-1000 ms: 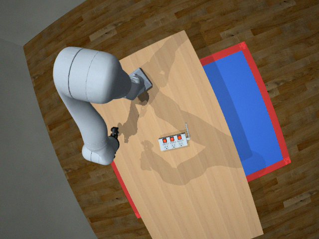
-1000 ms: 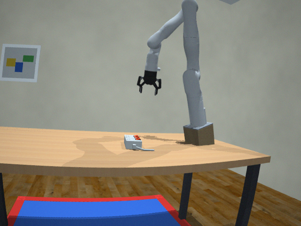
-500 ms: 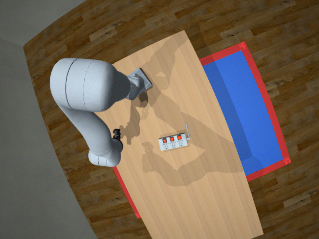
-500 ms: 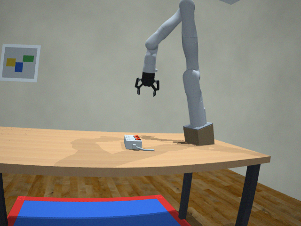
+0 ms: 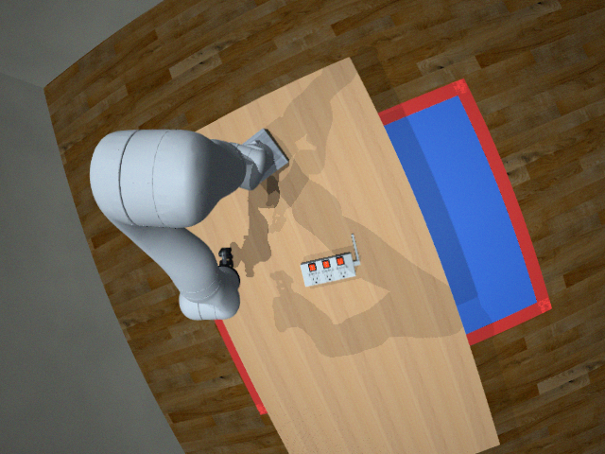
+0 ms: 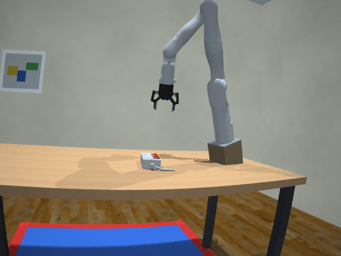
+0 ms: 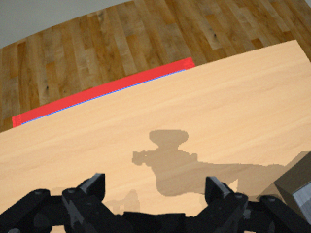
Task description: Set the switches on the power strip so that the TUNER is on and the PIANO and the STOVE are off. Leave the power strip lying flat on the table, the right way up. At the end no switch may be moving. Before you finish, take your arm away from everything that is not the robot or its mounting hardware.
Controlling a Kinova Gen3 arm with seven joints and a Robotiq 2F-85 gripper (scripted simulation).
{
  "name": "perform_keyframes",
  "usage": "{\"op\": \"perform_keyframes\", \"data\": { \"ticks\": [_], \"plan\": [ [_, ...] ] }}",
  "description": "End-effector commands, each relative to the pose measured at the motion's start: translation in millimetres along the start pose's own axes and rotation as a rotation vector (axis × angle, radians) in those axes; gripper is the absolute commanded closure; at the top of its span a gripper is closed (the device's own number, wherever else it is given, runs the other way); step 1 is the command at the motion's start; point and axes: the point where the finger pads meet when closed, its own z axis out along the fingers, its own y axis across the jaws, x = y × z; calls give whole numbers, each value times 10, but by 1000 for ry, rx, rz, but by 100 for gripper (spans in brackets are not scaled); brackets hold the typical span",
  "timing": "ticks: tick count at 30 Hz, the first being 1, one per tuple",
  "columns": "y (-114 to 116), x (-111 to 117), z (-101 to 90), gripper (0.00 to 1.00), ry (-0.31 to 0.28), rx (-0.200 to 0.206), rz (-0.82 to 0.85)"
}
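- The power strip (image 5: 328,271) is lying flat on the table (image 5: 371,371), right way up, near the middle of the table's width and toward the end where the arm is mounted.
- Three red switches (image 5: 325,264) are sitting in a row along one long edge of the strip's top face, with sockets beside them; the labels are too small to read, and I cannot tell which way any switch is tilted.
- A short grey cord stub (image 6: 163,168) is sticking out from one end of the strip and resting on the table.
- The gripper (image 6: 164,105) is hanging high above the table, pointing downward, well apart from the strip; in the top view it is showing as a small dark shape (image 5: 225,256) near the table's edge, off to one side of the strip.
- Its fingers are standing spread fully apart, with nothing between them; the wrist view is showing both black fingers over bare wood and the gripper's own shadow.
- The arm (image 6: 217,110) is rising from a brown block base (image 6: 225,151) at the table's far end, folding over at the top and coming down to the wrist.
- A blue mat with a red border (image 5: 469,210) is lying on the wooden floor (image 5: 537,59) beside and partly beneath the table.
- A framed picture with coloured squares (image 6: 22,71) is hanging on the wall.
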Motion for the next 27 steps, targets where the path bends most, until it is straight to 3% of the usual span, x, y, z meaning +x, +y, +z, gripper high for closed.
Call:
{"op": "perform_keyframes", "data": {
  "ticks": [1,16,17,25,27],
  "plan": [
    [-77,-74,41,0,2,5,-28],
    [-106,-177,84,0,7,0,-82],
    [-183,-301,143,0,6,6,-137],
    [-161,-301,135,0,6,3,-133],
    [-228,-429,193,0,5,9,-191]
  ]
}}
